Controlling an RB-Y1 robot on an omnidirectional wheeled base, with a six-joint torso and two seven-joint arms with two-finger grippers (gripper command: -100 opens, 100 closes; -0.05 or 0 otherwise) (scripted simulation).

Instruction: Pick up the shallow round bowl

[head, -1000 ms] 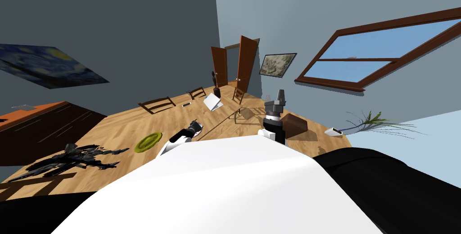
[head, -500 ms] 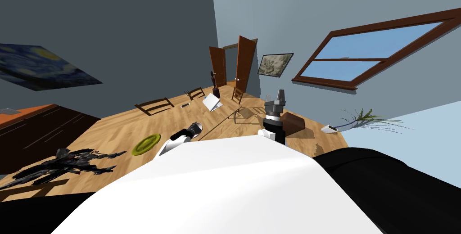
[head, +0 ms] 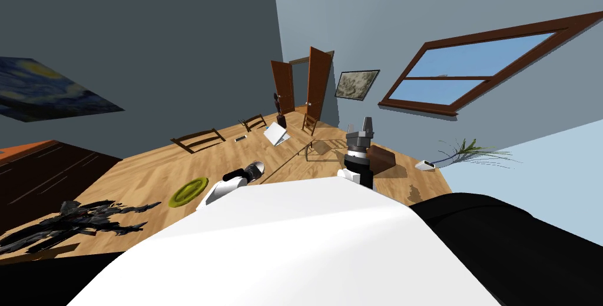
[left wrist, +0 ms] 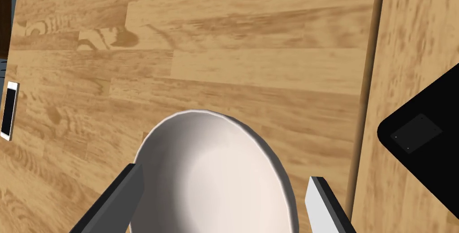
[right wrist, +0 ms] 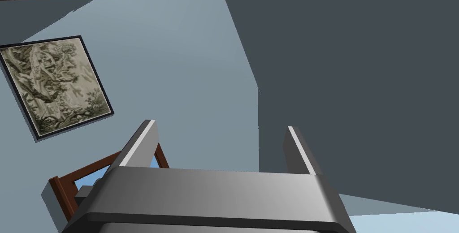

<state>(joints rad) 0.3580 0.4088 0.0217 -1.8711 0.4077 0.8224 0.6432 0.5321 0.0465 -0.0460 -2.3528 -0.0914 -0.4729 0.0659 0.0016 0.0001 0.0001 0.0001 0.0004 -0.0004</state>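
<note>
A shallow round white bowl [left wrist: 215, 176] sits on the wooden table [left wrist: 269, 64]. My left gripper [left wrist: 224, 174] hangs over it, open, with one finger [left wrist: 121, 199] at the bowl's rim and the other finger [left wrist: 322, 203] just outside the opposite rim. Nothing is gripped. In the head view the left gripper [head: 254, 170] reaches over the table in front of my chest. My right gripper [head: 361, 125] is raised at the right, pointing up, open and empty [right wrist: 219, 136].
On the table lie a green plate [head: 188, 190], a dark spiky object [head: 76, 223], a phone [left wrist: 9, 109], an open white laptop [head: 275, 134] and a brown box [head: 380, 158]. The table's edge [left wrist: 367, 87] runs close beside the bowl. Chairs [head: 197, 139] stand at the far side.
The whole head view has slid a little to the left, so my head or base has turned. My left arm has moved; my right arm holds the same pose.
</note>
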